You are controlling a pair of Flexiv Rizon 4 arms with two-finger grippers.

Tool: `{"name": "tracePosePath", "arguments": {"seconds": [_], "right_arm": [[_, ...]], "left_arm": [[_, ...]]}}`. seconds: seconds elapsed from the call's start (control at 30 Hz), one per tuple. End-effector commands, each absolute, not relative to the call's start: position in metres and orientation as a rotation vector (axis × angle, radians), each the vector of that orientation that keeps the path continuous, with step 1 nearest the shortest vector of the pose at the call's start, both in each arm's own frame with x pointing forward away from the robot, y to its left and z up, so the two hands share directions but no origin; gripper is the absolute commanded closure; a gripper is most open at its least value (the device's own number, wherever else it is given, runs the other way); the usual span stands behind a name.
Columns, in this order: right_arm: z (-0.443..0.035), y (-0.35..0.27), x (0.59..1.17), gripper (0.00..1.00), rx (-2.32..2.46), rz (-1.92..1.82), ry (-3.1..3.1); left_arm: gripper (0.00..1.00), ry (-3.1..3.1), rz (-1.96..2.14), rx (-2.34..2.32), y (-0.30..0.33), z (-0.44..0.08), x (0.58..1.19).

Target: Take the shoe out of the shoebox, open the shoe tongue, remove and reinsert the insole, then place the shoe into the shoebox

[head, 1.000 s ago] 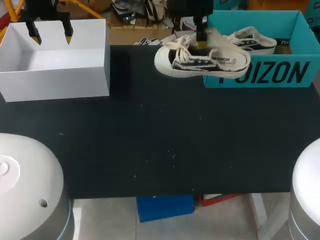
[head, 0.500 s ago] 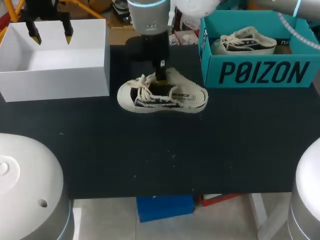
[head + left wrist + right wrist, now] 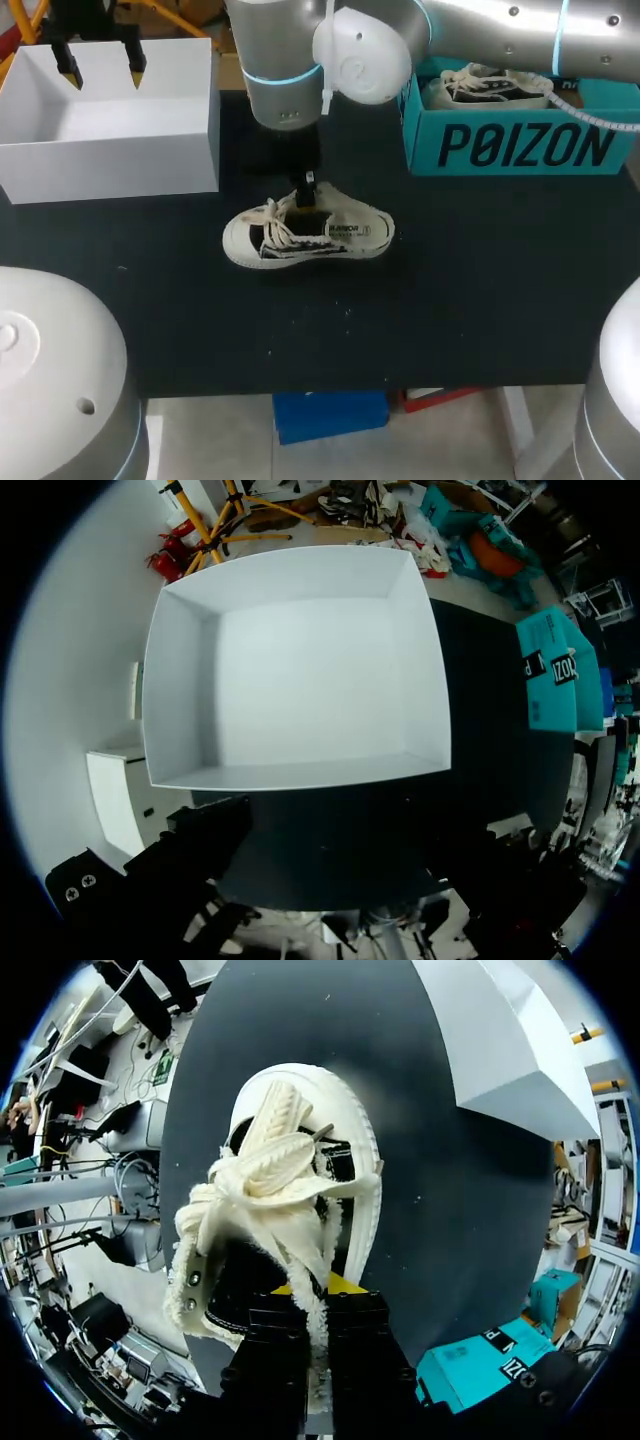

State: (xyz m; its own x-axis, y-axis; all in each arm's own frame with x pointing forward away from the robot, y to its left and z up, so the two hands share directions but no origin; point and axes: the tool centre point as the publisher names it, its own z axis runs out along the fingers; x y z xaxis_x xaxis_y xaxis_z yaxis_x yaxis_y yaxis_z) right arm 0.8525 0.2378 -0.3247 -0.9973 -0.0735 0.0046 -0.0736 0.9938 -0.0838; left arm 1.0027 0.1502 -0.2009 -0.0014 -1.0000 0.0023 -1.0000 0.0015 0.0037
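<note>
Judging from the head view, the shoe [image 3: 308,236] is out of the shoebox [image 3: 520,145] and hangs just above the table well apart from it. Its toe points away and its long axis runs parallel to the box's printed front. The right gripper [image 3: 307,190] pinches its collar. The left gripper [image 3: 103,72] hangs spread, empty, farther off. The left wrist view adds nothing. In the right wrist view, narrow-set fingers [image 3: 300,1345] clamp the collar; the next move is to release and open the tongue.
</note>
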Motion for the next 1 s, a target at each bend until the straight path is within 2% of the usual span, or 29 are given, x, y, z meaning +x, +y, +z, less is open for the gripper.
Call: {"name": "tracePosePath", "arguments": {"seconds": [0.03,0.4,0.43,0.47,0.5,0.8,1.0], "right_arm": [[-0.344,0.243,0.855,1.00,0.119,0.090,-3.142],[-0.373,0.251,0.856,1.00,0.140,0.107,-3.117],[-0.373,0.250,0.856,0.80,0.126,0.105,-3.115],[-0.372,0.250,0.857,0.51,0.120,0.099,-3.116],[-0.371,0.249,0.858,0.00,0.114,0.104,-3.119],[-0.336,0.234,0.859,0.00,0.034,0.115,-3.163],[-0.309,0.228,0.851,0.00,-0.002,-0.102,-3.182]], "left_arm": [[0.00,-2.219,-0.004,2.218,0.150,-0.200,1.002],[0.00,-2.219,-0.004,2.218,0.150,-0.200,1.002],[0.00,-2.219,-0.004,2.218,0.150,-0.200,1.002],[0.00,-2.219,-0.004,2.218,0.150,-0.200,1.002],[0.00,-2.219,-0.004,2.218,0.150,-0.200,1.002],[0.00,-2.219,-0.004,2.218,0.150,-0.200,1.002],[0.00,-2.219,-0.004,2.218,0.150,-0.200,1.002]]}}
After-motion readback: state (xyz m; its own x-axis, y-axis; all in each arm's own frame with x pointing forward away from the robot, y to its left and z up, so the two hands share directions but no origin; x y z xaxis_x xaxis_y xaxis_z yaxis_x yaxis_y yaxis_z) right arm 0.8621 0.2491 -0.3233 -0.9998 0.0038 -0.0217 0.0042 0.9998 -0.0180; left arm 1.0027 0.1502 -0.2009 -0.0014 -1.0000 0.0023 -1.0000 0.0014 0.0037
